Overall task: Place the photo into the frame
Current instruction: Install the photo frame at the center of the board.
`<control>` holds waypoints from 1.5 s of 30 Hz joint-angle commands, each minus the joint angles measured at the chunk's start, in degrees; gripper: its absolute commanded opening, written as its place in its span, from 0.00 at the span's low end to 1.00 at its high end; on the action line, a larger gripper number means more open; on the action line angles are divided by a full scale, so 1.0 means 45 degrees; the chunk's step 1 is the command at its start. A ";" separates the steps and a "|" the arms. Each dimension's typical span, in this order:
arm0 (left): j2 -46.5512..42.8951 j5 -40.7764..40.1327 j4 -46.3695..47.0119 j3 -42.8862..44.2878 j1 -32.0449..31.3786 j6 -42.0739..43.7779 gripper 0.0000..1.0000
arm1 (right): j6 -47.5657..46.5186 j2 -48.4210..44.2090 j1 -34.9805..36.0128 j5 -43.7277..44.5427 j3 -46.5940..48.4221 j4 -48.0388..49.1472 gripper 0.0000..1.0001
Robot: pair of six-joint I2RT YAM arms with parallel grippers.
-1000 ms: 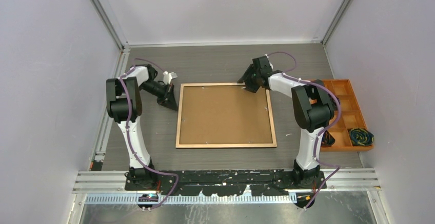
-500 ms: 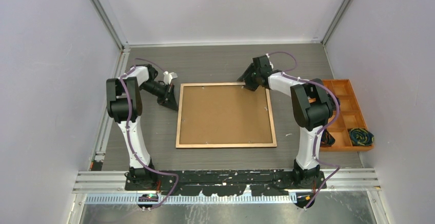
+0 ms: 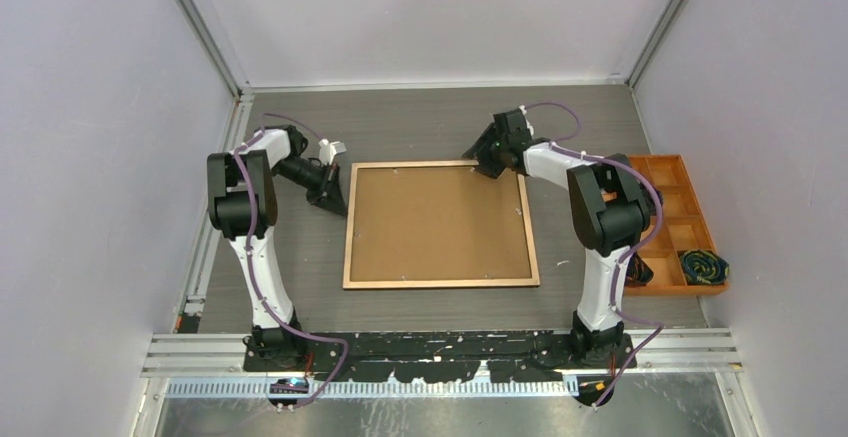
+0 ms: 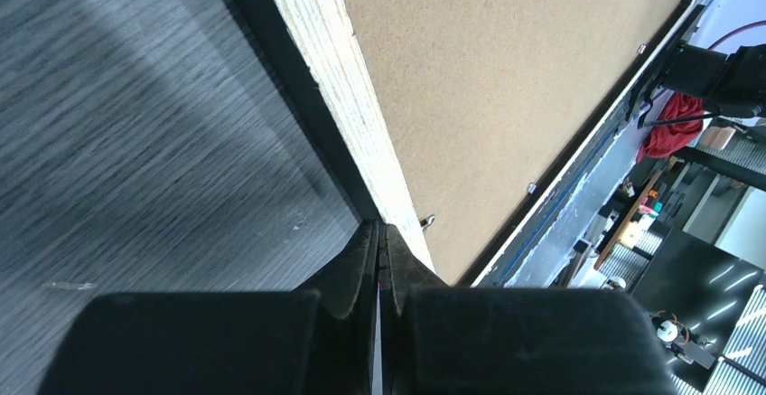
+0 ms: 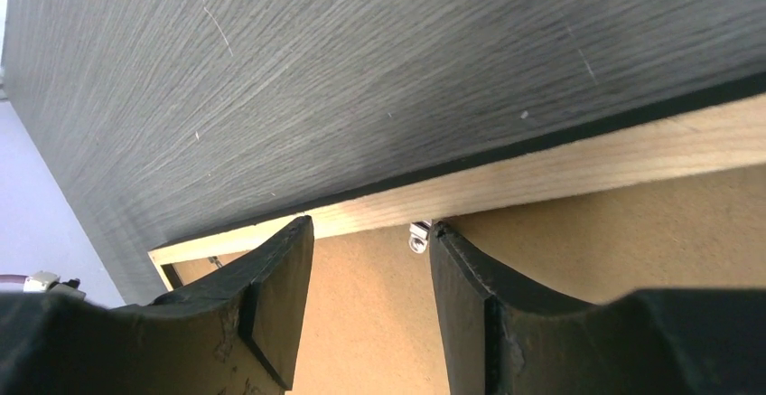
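The grey wood-grain worktop [image 3: 430,132] carries the frame [image 3: 440,283] face down at its middle, between the two arms, light wood back upward and its slightly longer sides running left to right; the brown backing board [image 3: 438,222] fills the opening inside the rails; an orange compartment tray [image 3: 660,160] sits well apart at the right edge; the photo shows in no view, and whether it already lies beneath the board cannot be told. The coming move, as I judge it, turns on the far rail; the right arm reaches over that rail near its right corner and is much the nearer to it, while the left arm stands at the left rail, outside the frame. The right end effector [image 5: 370,225] stands about half open and holds nothing; its fingers straddle the inner edge of the rail, pointing from the board toward the far side, and a small metal tab [image 5: 418,236] fixed at that edge lies between them, just beside the right-hand finger and possibly touching it. The left end effector [image 4: 379,228] is fully closed on nothing, its joined tips set down at the black outer edge of the left rail where it meets the worktop; contact looks likely but is not certain.
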 commanded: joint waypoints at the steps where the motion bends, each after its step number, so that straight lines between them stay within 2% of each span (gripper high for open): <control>1: -0.0585 0.0098 -0.0255 -0.0017 -0.0071 0.0170 0.02 | -0.0039 -0.0967 -0.0185 0.0307 -0.0605 -0.0066 0.56; 17: -0.0545 0.0119 -0.0234 0.0041 -0.0093 0.0145 0.01 | 0.1130 -0.0037 -0.0169 -0.0716 -0.0188 0.0711 0.55; 27: -0.0585 0.0085 -0.0277 -0.0037 -0.0093 0.0221 0.01 | 0.1327 0.0262 -0.0079 -0.0637 0.0057 0.0793 0.53; 35: -0.0688 0.0075 -0.0344 0.0021 -0.0077 0.0266 0.01 | -0.0072 -0.1569 -0.0205 0.0341 -0.0576 -0.0612 0.55; 45: -0.0936 0.0235 -0.0389 0.0022 -0.0027 0.0296 0.06 | -0.2225 -0.5403 0.0137 0.0493 -0.3304 -0.3303 0.57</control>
